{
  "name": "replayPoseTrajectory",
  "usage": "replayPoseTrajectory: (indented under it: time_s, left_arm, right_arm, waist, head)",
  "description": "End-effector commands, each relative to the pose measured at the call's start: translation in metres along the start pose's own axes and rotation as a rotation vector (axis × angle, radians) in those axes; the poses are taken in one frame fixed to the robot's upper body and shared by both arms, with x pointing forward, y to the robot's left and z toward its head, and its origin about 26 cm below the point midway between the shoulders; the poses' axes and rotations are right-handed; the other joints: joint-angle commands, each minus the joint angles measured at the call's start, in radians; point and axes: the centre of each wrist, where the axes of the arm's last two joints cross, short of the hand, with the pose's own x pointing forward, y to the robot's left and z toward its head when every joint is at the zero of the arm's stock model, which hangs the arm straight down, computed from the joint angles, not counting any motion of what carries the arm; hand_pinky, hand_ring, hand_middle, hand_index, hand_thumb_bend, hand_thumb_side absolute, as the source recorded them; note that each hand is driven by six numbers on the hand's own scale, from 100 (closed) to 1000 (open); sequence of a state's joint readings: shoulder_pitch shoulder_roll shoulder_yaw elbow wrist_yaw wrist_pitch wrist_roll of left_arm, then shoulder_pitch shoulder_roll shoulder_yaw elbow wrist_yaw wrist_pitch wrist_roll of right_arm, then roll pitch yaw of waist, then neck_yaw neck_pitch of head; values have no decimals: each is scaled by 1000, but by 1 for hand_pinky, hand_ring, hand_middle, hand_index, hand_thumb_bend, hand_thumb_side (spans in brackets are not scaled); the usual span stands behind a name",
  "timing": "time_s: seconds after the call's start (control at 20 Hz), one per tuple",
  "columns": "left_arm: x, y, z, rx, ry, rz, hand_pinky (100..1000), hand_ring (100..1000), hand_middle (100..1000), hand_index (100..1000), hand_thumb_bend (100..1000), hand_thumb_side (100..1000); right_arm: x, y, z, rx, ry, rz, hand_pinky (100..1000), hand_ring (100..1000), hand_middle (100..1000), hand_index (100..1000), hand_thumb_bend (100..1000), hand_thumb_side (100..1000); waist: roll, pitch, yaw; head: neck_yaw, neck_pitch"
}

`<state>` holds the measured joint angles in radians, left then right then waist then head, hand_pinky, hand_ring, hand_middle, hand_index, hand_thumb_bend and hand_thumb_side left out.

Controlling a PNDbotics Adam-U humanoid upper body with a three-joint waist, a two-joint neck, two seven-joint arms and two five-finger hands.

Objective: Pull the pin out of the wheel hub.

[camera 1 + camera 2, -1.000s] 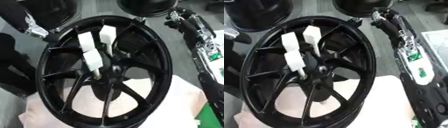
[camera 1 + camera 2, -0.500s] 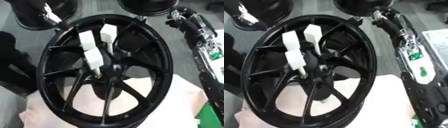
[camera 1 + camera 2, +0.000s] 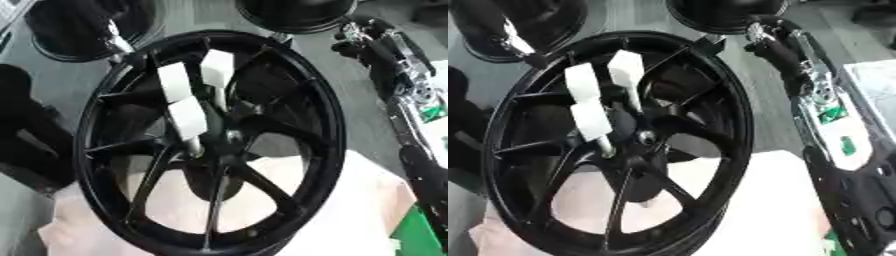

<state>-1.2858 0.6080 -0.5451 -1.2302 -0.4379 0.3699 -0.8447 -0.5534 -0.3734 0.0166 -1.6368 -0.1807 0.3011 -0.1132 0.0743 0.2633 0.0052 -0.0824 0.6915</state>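
Silver metal pin (image 3: 606, 146) sticks up from the black spoked wheel hub (image 3: 214, 142).
Right hand (image 3: 188, 97) is clear of it.

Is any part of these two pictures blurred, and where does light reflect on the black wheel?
Left eye view: the whole picture is soft, the wheel and its white pieces smeared at the edges; pale sheen lies along the rim's right side. Right eye view: similar softness, with bright spots on the right arm.

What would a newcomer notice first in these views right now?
The big black wheel fills the middle, standing tilted on pale cloth. Three white blocks stand above its spokes near the hub, where a thin metal pin shows. The right arm runs down the right edge.
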Motion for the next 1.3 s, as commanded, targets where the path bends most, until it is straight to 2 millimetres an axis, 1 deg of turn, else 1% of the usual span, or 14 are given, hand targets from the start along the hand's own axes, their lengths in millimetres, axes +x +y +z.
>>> replayPoseTrajectory:
  time_s: [0.05, 0.35, 0.65, 0.9, 1.3]
  left_arm:
    - [-1, 11, 4, -27, 57, 31, 909, 863, 807, 832, 797, 281]
    - [2, 14, 7, -28, 18, 31, 909, 862, 810, 833, 793, 291]
    - [3, 17, 12, -38, -61, 38, 907, 865, 813, 830, 779, 320]
    - [3, 19, 14, -52, -133, 45, 905, 866, 813, 827, 766, 327]
    - [9, 13, 10, -102, -180, 77, 900, 865, 809, 820, 756, 335]
  right_arm:
    - [7, -1, -2, 3, -23, 10, 835, 673, 617, 804, 152, 474]
    - [7, 0, -2, 8, -21, 10, 836, 673, 617, 805, 153, 478]
    - [6, 0, -2, 12, -15, 14, 836, 674, 618, 805, 154, 480]
    - [5, 0, -2, 13, -13, 17, 836, 674, 618, 805, 155, 480]
    - [5, 0, -2, 15, -14, 17, 836, 675, 619, 806, 155, 479]
  waist:
    - [-4, -33, -2]
    - [-3, -33, -3]
    - [-2, -34, -3]
    - [-2, -34, -2]
    - [0, -34, -5]
  head:
    - [5, -13]
    - [9, -19]
    - [12, -11]
    - [14, -10]
    - [11, -10]
